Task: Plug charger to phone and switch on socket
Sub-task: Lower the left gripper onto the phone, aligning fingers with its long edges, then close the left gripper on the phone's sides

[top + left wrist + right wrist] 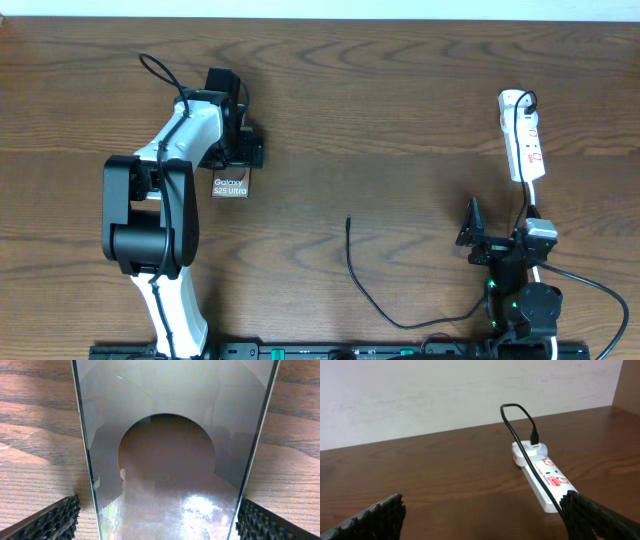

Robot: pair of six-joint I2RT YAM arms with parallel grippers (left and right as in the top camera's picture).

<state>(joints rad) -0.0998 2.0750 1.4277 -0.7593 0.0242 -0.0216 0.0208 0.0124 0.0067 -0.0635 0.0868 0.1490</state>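
Note:
The phone [230, 186] lies flat on the table at the left, its "Galaxy S25 Ultra" text showing. My left gripper [233, 158] sits over its far end, open, one finger on each side of it. In the left wrist view the phone [165, 450] fills the space between the fingers [160, 517], with a narrow gap at the left finger. The charger cable's free tip [348, 219] lies mid-table; the cable [375, 305] curves towards the right arm. The white socket [522, 140] lies at the far right, also in the right wrist view [545, 477], with the black plug [535, 437] in it. My right gripper [500, 238] is open and empty [482, 510], just short of the socket.
The wooden table [400, 120] ends at a pale wall [445, 395] behind the socket. Both arm bases stand along the front edge, with a black rail [330, 352] between them. A white lead [533, 195] runs from the socket to the right arm.

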